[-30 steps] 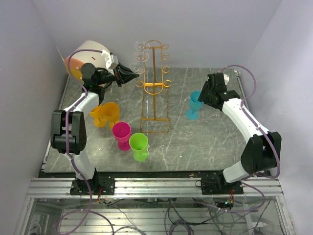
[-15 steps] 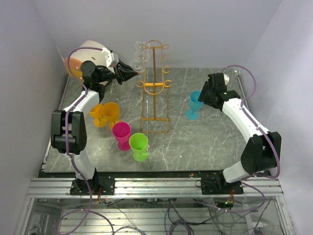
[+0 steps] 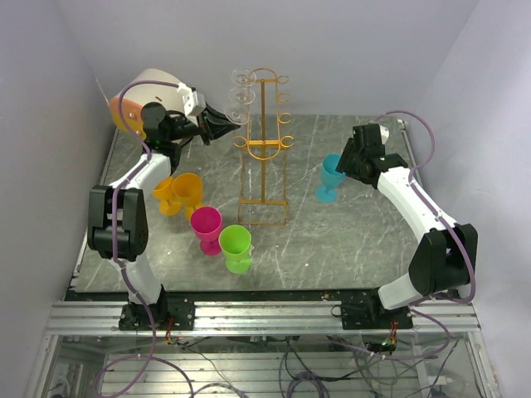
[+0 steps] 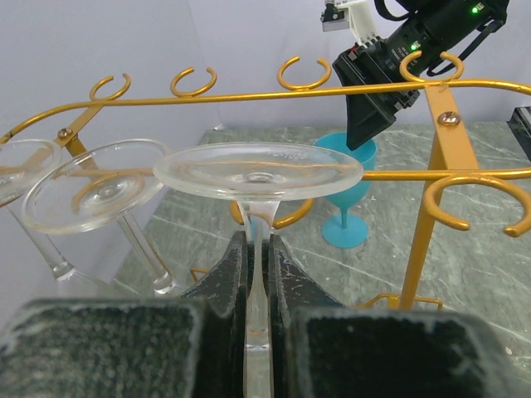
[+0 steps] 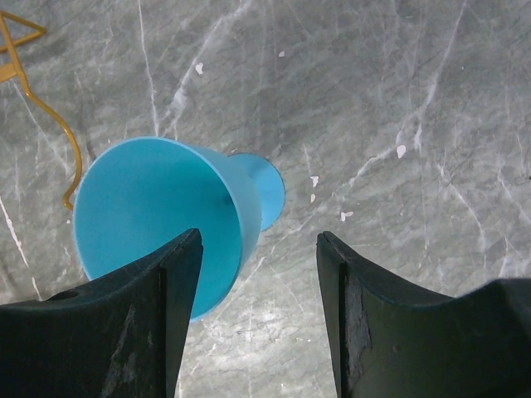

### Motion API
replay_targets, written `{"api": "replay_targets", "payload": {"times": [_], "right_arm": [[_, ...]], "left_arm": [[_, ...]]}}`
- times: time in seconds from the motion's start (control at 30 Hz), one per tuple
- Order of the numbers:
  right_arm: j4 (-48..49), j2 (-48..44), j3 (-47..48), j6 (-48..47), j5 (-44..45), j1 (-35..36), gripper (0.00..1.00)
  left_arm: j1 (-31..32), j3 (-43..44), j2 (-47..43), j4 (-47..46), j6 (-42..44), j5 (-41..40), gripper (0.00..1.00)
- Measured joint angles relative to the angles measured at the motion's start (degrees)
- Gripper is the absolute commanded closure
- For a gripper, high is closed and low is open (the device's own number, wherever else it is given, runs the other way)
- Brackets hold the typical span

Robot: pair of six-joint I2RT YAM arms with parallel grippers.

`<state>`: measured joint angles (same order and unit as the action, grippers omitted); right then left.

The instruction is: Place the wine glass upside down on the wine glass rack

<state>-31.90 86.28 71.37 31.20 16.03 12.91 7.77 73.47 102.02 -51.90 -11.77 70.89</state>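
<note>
The orange-gold wine glass rack (image 3: pixel 262 141) stands at the middle back of the table; its rails and ring hooks (image 4: pixel 249 96) cross the left wrist view. My left gripper (image 3: pixel 226 124) (image 4: pixel 255 242) is shut on the stem of a clear wine glass (image 4: pixel 259 172). The glass's round foot faces up, over a hook on the rack's left side; its bowl is hidden behind the fingers. Two other clear glasses (image 4: pixel 95 195) hang on the rack's left hooks. My right gripper (image 3: pixel 344 166) (image 5: pixel 259 249) is open above a blue cup (image 5: pixel 158 215).
A cream drum with an orange face (image 3: pixel 137 104) sits behind the left arm. Two orange cups (image 3: pixel 178 192), a pink cup (image 3: pixel 206 225) and a green cup (image 3: pixel 236 246) stand left of the rack's base. The blue cup (image 3: pixel 330 178) stands right of it.
My left gripper has moved a little up and to the right, carrying the clear glass closer to the rack's left hooks. The right arm has not moved.
</note>
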Motion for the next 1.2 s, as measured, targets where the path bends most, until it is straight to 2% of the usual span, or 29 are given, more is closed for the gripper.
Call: {"api": "replay_targets", "payload": {"times": [0.43, 0.5, 0.6, 0.7, 0.77, 0.8, 0.87, 0.9, 1.03, 1.17, 1.2], "right_arm": [[0.7, 0.1, -0.7, -0.2, -0.3, 0.0, 0.44], [0.8, 0.1, -0.8, -0.2, -0.5, 0.0, 0.49], [0.9, 0.4, -0.9, -0.4, -0.8, 0.0, 0.63], [1.0, 1.1, -1.2, -0.6, -1.1, -0.1, 0.69], [1.0, 1.7, -1.3, -0.6, -1.1, -0.1, 0.76], [1.0, 2.0, -1.4, -0.7, -1.2, -0.1, 0.8], [1.1, 2.6, -1.7, -0.8, -1.1, -0.1, 0.97], [1.0, 2.8, -1.8, -0.9, -1.1, -0.1, 1.0], [0.8, 3.1, -1.9, -1.0, -1.0, -0.1, 1.0], [-0.9, 3.0, -1.0, -1.2, -0.4, -0.1, 1.0], [-1.7, 2.8, -0.6, -1.4, 0.0, -0.1, 1.0]], "left_arm": [[1.4, 2.7, 0.8, 11.8, 7.9, -0.1, 0.93], [1.4, 3.0, 0.8, 12.9, 8.9, -0.2, 0.93], [1.4, 3.0, 0.8, 13.7, 9.9, -0.3, 0.93], [1.4, 3.0, 0.7, 14.1, 10.8, -0.5, 0.93], [1.4, 3.0, 0.7, 14.3, 11.4, -0.8, 0.92], [1.4, 3.0, 0.7, 14.4, 11.8, -0.8, 0.9], [1.4, 3.0, 0.7, 14.6, 12.3, -1.0, 0.86], [1.4, 3.0, 0.6, 14.8, 12.5, -1.1, 0.86], [1.5, 3.0, 0.4, 15.6, 13.2, -1.3, 0.82], [1.5, 3.0, 0.0, 17.1, 14.2, -1.8, 0.71], [1.5, 3.0, -0.3, 18.0, 14.7, -2.1, 0.62]]}}
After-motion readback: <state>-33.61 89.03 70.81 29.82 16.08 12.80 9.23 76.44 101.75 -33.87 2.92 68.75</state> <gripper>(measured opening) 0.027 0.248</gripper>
